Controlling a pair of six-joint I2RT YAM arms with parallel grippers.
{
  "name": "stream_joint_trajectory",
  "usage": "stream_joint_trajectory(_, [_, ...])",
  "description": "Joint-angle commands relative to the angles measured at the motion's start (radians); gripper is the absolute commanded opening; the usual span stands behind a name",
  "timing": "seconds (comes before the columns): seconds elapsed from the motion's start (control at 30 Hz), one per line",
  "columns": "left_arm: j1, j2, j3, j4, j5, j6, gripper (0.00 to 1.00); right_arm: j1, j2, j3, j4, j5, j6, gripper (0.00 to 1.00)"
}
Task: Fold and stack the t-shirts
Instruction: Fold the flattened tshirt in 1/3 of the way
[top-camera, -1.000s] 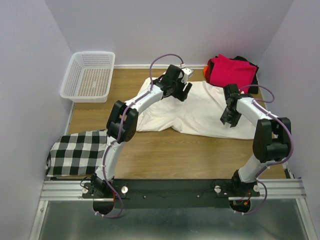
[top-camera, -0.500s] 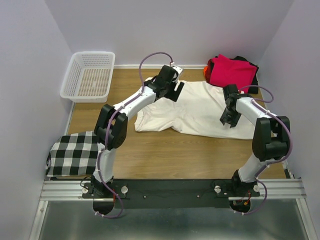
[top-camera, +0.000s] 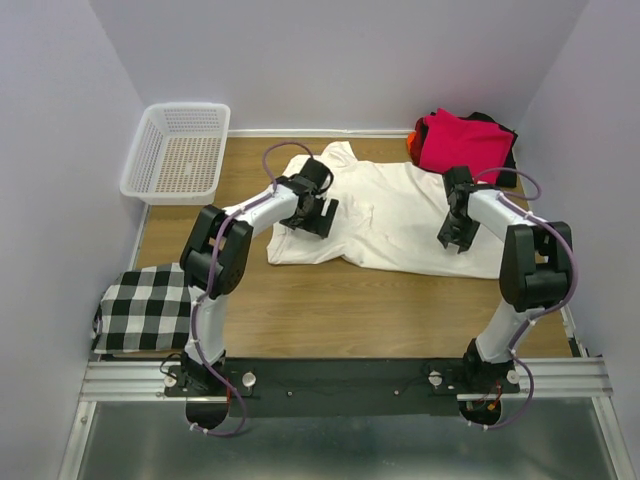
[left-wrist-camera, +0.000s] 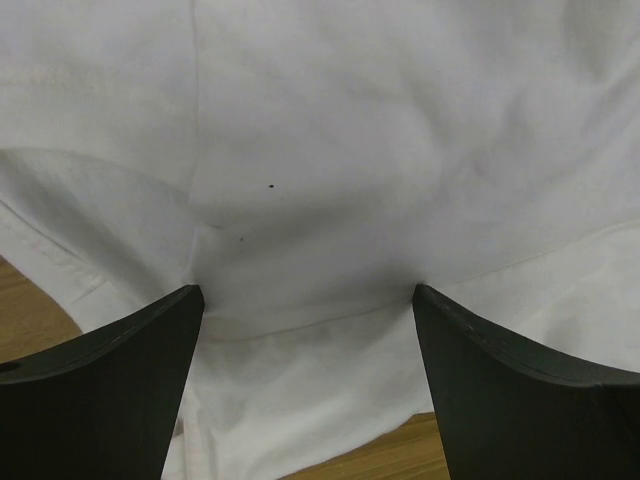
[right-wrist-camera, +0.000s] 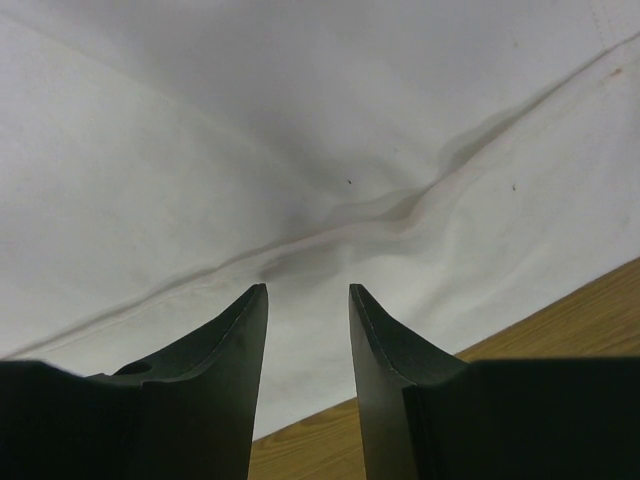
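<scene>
The large cream t-shirt (top-camera: 400, 215) lies spread across the middle of the wooden table. My left gripper (top-camera: 316, 212) hangs low over its left part, with its jaws wide open and only cream fabric (left-wrist-camera: 320, 180) between them (left-wrist-camera: 307, 300). My right gripper (top-camera: 455, 232) is over the shirt's right part, with its jaws a little apart and empty (right-wrist-camera: 307, 292) just above a crease in the fabric (right-wrist-camera: 330, 150). A folded magenta-red shirt (top-camera: 460, 143) tops a pile at the back right, with black (top-camera: 507, 150) and orange (top-camera: 413, 138) fabric showing under it.
A white mesh basket (top-camera: 178, 152) stands at the back left. A black-and-white checked cloth (top-camera: 150, 305) lies at the near left edge. Walls close in on three sides. A metal rail (top-camera: 340, 378) carries the arm bases.
My left gripper has moved from the shirt's far edge near the collar toward the near left. The shirt's far-left part now lies flat and uncovered. The right arm has barely moved.
</scene>
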Motion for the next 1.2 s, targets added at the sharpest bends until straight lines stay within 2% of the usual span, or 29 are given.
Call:
stream_joint_trajectory(0.0, [0.027, -0.046, -0.035, -0.042, 0.024, -0.046, 0.95, 0.004, 0.044, 0.040, 0.014, 0.000, -0.017, 0.47])
stream_joint_trajectory(0.3, [0.099, -0.115, -0.153, -0.154, -0.044, -0.077, 0.95, 0.003, 0.114, 0.003, 0.023, -0.064, -0.018, 0.47])
stream_joint_trajectory(0.63, [0.139, -0.206, -0.232, -0.266, -0.085, -0.093, 0.95, 0.003, 0.067, -0.116, -0.036, -0.164, -0.030, 0.47])
stream_joint_trajectory(0.83, [0.143, -0.230, -0.311, -0.240, -0.044, -0.118, 0.95, 0.004, 0.015, -0.210, -0.067, -0.215, -0.035, 0.47])
stream_joint_trajectory(1.03, [0.142, -0.267, -0.420, -0.251, -0.051, -0.153, 0.95, 0.007, 0.002, -0.230, -0.082, -0.210, -0.044, 0.47])
stream_joint_trajectory(1.17, [0.150, -0.305, -0.466, -0.303, -0.155, -0.196, 0.96, 0.009, -0.007, -0.236, -0.087, -0.210, -0.047, 0.47])
